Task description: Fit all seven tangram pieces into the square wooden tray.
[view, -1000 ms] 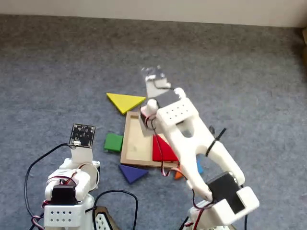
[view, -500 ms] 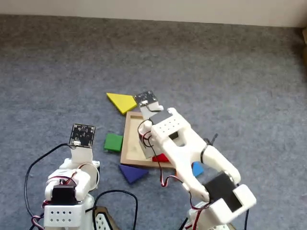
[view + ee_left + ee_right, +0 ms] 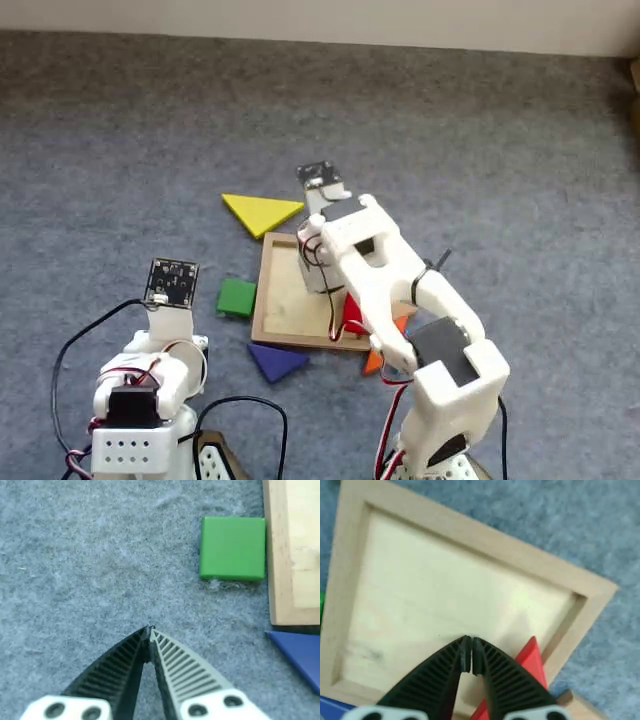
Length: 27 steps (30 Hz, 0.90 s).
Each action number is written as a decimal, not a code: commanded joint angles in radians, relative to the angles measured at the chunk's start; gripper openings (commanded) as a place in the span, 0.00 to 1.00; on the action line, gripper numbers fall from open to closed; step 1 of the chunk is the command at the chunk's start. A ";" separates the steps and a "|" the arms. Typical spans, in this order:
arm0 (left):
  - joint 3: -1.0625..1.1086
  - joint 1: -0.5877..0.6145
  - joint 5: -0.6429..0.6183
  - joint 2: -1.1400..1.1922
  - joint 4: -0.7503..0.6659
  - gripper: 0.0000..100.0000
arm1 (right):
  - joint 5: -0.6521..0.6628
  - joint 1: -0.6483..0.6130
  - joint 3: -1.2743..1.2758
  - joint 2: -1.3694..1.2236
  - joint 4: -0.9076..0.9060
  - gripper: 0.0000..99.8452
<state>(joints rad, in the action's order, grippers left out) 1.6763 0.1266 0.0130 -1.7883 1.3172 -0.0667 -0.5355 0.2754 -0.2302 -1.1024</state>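
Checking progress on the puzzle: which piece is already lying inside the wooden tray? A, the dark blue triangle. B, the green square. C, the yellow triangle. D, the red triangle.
D: the red triangle lies on the floor of the tray, inside its raised rim.

The left arm (image 3: 148, 395) sits folded back at the near edge, the left pincer (image 3: 150, 632) pointing downward, its two fingers pressed together. The right arm (image 3: 395, 290) stretches forward, wrist bent down, the right pincer (image 3: 471, 655) likewise closed.
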 commanded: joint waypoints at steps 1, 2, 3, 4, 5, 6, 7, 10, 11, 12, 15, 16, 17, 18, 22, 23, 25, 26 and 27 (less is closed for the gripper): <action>0.019 0.008 0.003 -0.030 0.009 0.01 | 0.002 0.021 -0.065 0.041 0.004 0.02; 0.019 0.008 0.003 -0.030 0.009 0.01 | 0.002 0.016 -0.065 0.065 0.004 0.02; 0.019 0.008 0.003 -0.030 0.009 0.01 | 0.002 0.008 -0.061 0.096 0.002 0.02; 0.019 0.008 0.003 -0.030 0.009 0.01 | 0.003 -0.001 -0.058 0.133 0.001 0.02; 0.019 0.008 0.003 -0.030 0.009 0.01 | 0.003 -0.004 -0.058 0.177 0.001 0.02; 0.019 0.008 0.003 -0.030 0.009 0.01 | 0.006 -0.005 -0.054 0.223 0.001 0.02; 0.019 0.008 0.003 -0.030 0.009 0.01 | 0.008 -0.004 -0.041 0.266 -0.012 0.02; 0.019 0.008 0.003 -0.030 0.009 0.01 | 0.011 0.027 0.027 0.380 -0.076 0.02; 0.019 0.008 0.003 -0.030 0.009 0.01 | 0.011 0.041 0.048 0.404 -0.091 0.02; 0.019 0.008 0.003 -0.030 0.009 0.01 | 0.014 0.059 0.070 0.423 -0.108 0.02; 0.019 0.008 0.003 -0.030 0.009 0.01 | 0.109 0.110 0.117 0.430 -0.142 0.02; 0.019 0.008 0.003 -0.030 0.009 0.01 | 0.152 0.120 0.133 0.424 -0.142 0.02; 0.019 0.008 0.003 -0.030 0.009 0.01 | 0.196 0.133 0.147 0.417 -0.145 0.02; 0.019 0.008 0.003 -0.030 0.009 0.01 | 0.236 0.140 0.159 0.406 -0.147 0.02; 0.019 0.008 0.003 -0.030 0.009 0.01 | 0.327 0.142 0.179 0.343 -0.147 0.02; 0.019 0.008 0.003 -0.030 0.009 0.01 | 0.334 0.130 0.179 0.318 -0.147 0.02; 0.019 0.008 0.003 -0.030 0.009 0.01 | 0.339 0.107 0.171 0.262 -0.145 0.02; 0.019 0.008 0.003 -0.030 0.009 0.01 | 0.339 0.097 0.171 0.231 -0.140 0.02; 0.019 0.008 0.003 -0.030 0.009 0.01 | 0.338 0.084 0.171 0.194 -0.139 0.02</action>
<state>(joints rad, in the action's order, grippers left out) 1.6763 0.1266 0.0130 -1.7883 1.3172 0.2555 -0.4066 0.4580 0.0077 -1.2405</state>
